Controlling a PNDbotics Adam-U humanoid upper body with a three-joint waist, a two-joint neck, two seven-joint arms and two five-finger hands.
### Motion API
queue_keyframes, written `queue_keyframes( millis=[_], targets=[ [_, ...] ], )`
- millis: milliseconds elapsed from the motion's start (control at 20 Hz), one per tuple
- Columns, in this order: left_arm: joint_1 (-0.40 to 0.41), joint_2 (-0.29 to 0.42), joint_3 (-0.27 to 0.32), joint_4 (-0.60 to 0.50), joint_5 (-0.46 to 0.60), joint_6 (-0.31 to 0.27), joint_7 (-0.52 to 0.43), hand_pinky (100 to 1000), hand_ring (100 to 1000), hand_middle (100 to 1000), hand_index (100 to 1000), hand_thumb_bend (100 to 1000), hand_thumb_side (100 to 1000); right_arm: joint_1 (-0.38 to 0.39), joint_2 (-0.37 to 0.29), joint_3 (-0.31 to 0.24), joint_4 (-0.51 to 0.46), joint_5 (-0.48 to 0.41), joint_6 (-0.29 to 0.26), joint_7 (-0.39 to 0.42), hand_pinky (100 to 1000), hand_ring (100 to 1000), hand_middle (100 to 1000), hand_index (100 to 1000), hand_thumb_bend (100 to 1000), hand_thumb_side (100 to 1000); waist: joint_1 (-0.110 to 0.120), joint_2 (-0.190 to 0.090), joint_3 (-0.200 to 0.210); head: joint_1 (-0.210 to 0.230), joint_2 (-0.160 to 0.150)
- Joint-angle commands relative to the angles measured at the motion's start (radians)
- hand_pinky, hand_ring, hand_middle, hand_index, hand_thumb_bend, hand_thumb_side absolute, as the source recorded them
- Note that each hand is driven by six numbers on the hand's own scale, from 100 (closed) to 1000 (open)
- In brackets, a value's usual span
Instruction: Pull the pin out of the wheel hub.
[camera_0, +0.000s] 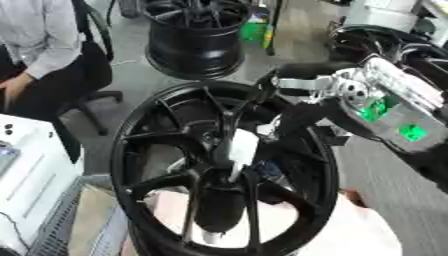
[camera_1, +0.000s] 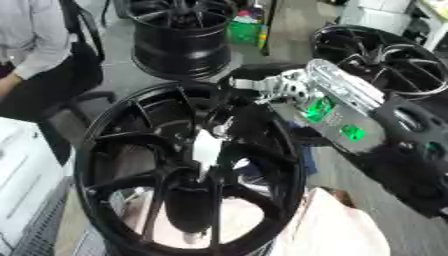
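A large black wheel hub stands tilted in front of me, its spokes meeting at a dark centre. A white pin sticks out at that centre, pointing up and slightly right. My right arm, silver with green lights, comes in from the right, and its dark right hand lies over the spokes just above and right of the pin's upper end. Blur hides whether the hand touches the pin. The left hand does not show.
A second black wheel stands on the floor behind, and a third lies at the far right. A seated person is at the upper left. A white machine is at the left edge, and a pale cloth lies under the hub.
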Motion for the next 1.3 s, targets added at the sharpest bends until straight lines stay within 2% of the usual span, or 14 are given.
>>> queue_keyframes(
  millis=[50,500,850,1300],
  targets=[
    [-0.001,0.034,0.012,-0.017,-0.004,0.002,0.005,760,870,637,843,100,670,-0.008,-0.010,-0.009,-0.031,-0.004,0.032,0.046,874,878,797,889,282,540,0.005,-0.013,-0.005,0.005,0.005],
    [0.011,0.046,0.015,-0.017,-0.009,0.008,0.008,762,870,636,843,100,673,0.032,0.033,-0.020,-0.044,0.001,0.054,0.062,873,879,796,891,259,546,-0.001,-0.020,-0.010,-0.012,0.005],
    [0.012,0.049,0.015,-0.017,-0.009,0.009,0.007,763,870,636,843,100,674,0.060,0.069,-0.023,-0.006,0.017,0.068,0.046,874,881,796,893,240,567,-0.001,-0.016,-0.005,-0.030,0.005],
    [0.013,0.041,0.015,-0.017,-0.006,0.005,0.003,764,870,635,843,100,681,0.080,0.092,-0.030,0.050,0.040,0.045,0.016,882,890,802,900,263,556,-0.004,-0.012,0.008,-0.042,0.005]
  ],
)
